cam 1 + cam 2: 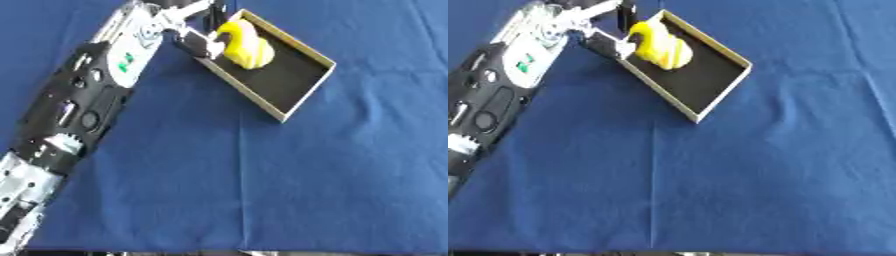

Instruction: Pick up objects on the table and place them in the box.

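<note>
Here, left eye view: blue cloth (262, 190) covers the table; the left hand (197, 37), far left, has fingers open beside a yellow object (247, 46) inside the box (306, 97). Right eye view: same arrangement; creases cross the cloth.

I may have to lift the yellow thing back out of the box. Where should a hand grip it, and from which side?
Probably from above: the box walls bar a low sideways approach. Close across the yellow thing's rounded body, near its middle. The left hand already sits at its left, at the box's left rim, so it looks best placed.
</note>
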Motion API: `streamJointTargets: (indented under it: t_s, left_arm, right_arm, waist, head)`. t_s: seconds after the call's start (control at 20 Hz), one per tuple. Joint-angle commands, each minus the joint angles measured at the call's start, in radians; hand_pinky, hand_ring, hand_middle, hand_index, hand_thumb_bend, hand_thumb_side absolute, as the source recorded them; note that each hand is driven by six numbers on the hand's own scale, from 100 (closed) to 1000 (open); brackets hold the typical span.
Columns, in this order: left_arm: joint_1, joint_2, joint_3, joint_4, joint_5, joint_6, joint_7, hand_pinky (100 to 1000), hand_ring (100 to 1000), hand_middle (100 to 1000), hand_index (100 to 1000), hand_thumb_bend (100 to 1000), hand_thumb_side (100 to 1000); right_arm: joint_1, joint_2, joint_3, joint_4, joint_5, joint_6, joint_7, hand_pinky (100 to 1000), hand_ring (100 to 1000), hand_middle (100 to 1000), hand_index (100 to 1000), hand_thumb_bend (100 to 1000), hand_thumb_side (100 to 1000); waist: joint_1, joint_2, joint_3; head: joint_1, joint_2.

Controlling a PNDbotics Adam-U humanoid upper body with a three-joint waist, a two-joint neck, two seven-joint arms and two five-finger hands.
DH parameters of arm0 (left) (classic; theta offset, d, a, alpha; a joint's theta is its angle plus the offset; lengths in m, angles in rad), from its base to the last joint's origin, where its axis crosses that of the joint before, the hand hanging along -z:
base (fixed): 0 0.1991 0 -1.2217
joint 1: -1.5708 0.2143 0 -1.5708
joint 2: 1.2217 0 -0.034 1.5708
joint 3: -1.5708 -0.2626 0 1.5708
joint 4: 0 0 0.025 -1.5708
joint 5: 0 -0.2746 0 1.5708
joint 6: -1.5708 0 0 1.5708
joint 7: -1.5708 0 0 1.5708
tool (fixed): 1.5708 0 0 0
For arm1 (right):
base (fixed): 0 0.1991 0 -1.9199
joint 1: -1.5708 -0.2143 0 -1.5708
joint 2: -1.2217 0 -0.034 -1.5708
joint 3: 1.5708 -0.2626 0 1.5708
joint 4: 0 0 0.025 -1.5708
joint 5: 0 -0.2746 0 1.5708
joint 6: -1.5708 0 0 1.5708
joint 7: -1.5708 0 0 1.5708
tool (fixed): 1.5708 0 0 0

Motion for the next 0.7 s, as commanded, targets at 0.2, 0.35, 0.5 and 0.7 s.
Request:
streamJointTargets:
  t_s: [0.2,0.35,0.5,0.7]
  left_arm:
    - [-0.008,-0.021,0.031,0.051,-0.035,-0.003,0.076,847,584,533,630,100,222]
    - [-0.004,-0.025,0.035,0.067,-0.048,-0.003,0.09,864,679,638,759,100,307]
    - [-0.001,-0.02,0.034,0.067,-0.064,-0.008,0.088,895,797,766,906,207,383]
    - [-0.002,-0.009,0.042,0.041,-0.082,-0.005,0.115,923,862,829,966,314,518]
  right_arm:
    - [-0.019,-0.006,-0.003,-0.017,-0.01,0.001,0.008,839,829,733,807,100,837]
    - [-0.016,-0.004,-0.003,-0.017,-0.01,0.003,0.007,839,829,733,807,100,837]
    - [-0.013,-0.005,-0.004,-0.017,-0.009,0.005,0.007,839,829,733,807,100,838]
    - [-0.009,-0.005,-0.002,-0.017,-0.009,0.007,0.009,839,829,732,807,100,838]
  waist:
    - [-0.006,-0.017,-0.008]
    - [-0.005,-0.016,-0.009]
    - [-0.004,-0.017,-0.008]
    - [-0.005,-0.02,-0.005]
  head:
    - [0.001,-0.016]
    - [0.001,-0.015]
    - [-0.001,-0.013]
    - [-0.002,-0.013]
